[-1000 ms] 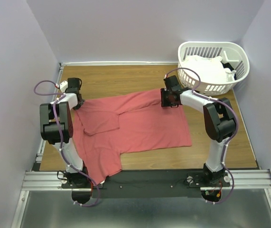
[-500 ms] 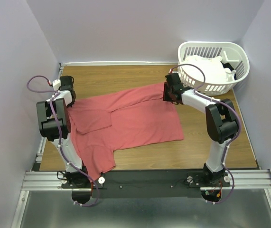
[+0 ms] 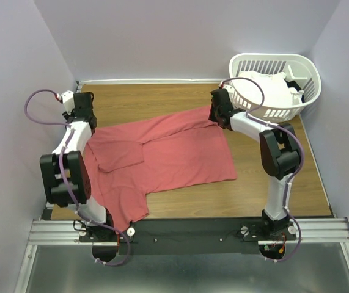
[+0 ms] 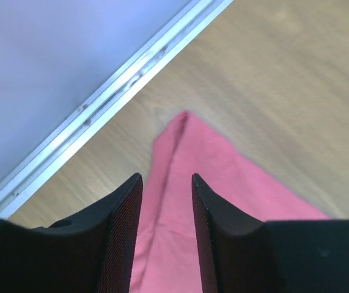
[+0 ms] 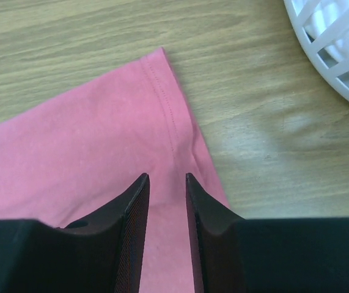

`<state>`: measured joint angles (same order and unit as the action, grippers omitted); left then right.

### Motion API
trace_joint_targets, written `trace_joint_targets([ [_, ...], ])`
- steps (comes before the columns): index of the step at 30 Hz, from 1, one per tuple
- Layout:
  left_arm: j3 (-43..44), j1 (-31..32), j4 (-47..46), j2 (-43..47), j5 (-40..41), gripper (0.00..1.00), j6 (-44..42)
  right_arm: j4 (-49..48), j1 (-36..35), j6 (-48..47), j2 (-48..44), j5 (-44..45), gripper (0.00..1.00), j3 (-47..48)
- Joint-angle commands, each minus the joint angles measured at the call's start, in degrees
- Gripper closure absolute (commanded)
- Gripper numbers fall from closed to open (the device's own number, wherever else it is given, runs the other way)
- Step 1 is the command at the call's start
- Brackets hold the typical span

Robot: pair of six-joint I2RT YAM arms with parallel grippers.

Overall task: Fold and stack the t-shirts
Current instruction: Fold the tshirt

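Observation:
A coral-red t-shirt point(image 3: 174, 152) lies spread on the wooden table, one part draped over the near edge. My left gripper point(image 3: 84, 113) hovers over the shirt's far-left corner. In the left wrist view the gripper point(image 4: 166, 178) is open, with the red cloth point(image 4: 223, 183) lying flat below the gap. My right gripper point(image 3: 218, 113) is above the shirt's far-right corner. In the right wrist view that gripper point(image 5: 166, 177) also stands open, over the hemmed corner of the shirt point(image 5: 88, 140). White t-shirts point(image 3: 269, 88) fill the basket.
The white slatted laundry basket point(image 3: 272, 56) stands at the back right, close beside the right gripper, and its wall point(image 5: 339, 43) shows in the right wrist view. A metal rail point(image 4: 101, 104) along the left wall runs near the left gripper. Bare wood point(image 3: 272, 183) lies right of the shirt.
Both grippers moved toward the back, dragging the red shirt back and left. The left gripper then opened, let go of the corner and pulled away. The right jaws narrowed slightly.

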<state>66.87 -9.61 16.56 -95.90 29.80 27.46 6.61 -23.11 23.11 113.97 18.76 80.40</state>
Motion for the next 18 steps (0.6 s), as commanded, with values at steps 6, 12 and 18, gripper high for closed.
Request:
trace_joint_targets([
  [6,-8.9,8.9,-2.9,14.8,-1.0,0.52,-0.6,-1.6,0.9,2.5,5.2,2.9,0.64,1.7],
  [12,-13.7,13.6,-3.9,19.3,-0.2,0.52,-1.7,-1.6,0.8,3.7,6.0,4.3,0.64,-0.2],
  [18,-14.8,14.0,-5.0,18.6,-0.9,0.52,-2.1,-1.5,0.8,4.0,6.9,3.8,0.64,-1.1],
])
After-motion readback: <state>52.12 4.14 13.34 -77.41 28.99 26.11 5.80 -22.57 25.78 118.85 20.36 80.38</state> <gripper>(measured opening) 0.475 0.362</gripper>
